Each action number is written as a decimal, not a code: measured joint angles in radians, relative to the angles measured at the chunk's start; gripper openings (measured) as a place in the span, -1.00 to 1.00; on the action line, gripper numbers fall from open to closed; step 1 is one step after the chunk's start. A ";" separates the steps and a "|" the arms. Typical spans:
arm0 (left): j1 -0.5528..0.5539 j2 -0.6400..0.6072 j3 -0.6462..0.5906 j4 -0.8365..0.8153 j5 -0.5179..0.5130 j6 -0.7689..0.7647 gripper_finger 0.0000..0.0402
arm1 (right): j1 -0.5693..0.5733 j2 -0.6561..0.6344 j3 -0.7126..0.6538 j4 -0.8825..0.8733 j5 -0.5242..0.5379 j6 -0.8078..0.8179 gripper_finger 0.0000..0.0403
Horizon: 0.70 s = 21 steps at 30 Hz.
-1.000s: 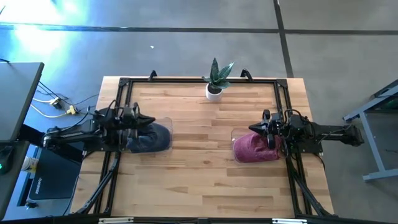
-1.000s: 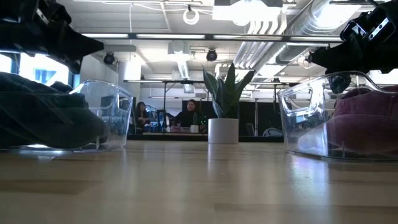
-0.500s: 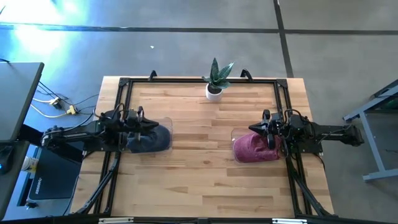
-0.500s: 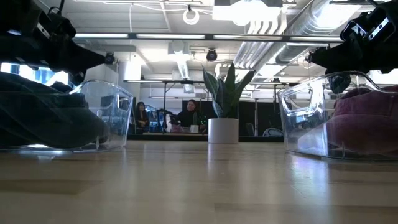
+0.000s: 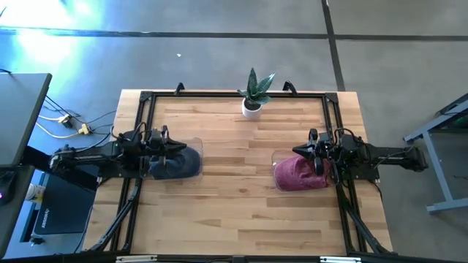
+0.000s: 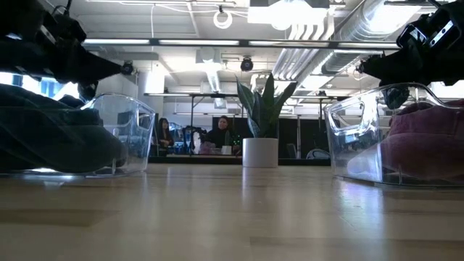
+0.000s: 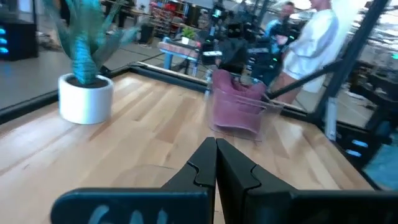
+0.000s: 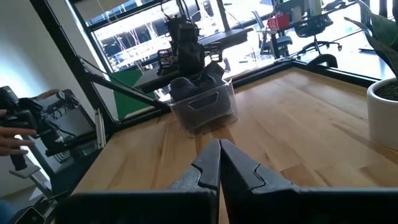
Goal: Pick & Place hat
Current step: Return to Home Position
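High view: blue cap sits in left bin, red cap in right bin. My left gripper and right gripper hover, each over own bin, jaws together, empty. Nothing left to carry, so I judge homing comes next.

The left transparent plastic bin contains a dark blue fabric cap; the right transparent plastic bin contains a red fabric cap. A white-potted green plant stands between them, farther back.
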 joint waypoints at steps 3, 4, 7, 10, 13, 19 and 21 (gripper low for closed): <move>-0.082 -0.036 0.005 -0.002 -0.077 0.012 -1.00 | 0.000 0.000 0.000 0.000 0.000 0.000 -1.00; -0.095 -0.034 0.005 0.004 -0.081 0.016 -1.00 | 0.000 0.000 0.000 0.001 0.000 0.000 -1.00; -0.145 -0.032 0.005 -0.007 -0.091 0.057 -1.00 | 0.000 0.005 0.000 0.003 0.000 0.000 -1.00; -0.177 -0.033 0.005 -0.007 -0.086 0.120 -1.00 | 0.000 0.008 0.000 0.003 0.000 0.000 -1.00; -0.184 -0.033 0.005 -0.010 -0.061 0.133 -1.00 | 0.000 0.010 0.000 0.002 0.000 0.000 -1.00; -0.205 -0.032 0.005 -0.016 -0.014 0.209 -1.00 | 0.000 0.009 0.000 0.002 -0.001 0.000 -1.00; -0.208 -0.032 0.005 -0.016 -0.024 0.219 -1.00 | 0.000 0.009 0.000 0.002 -0.001 0.000 -1.00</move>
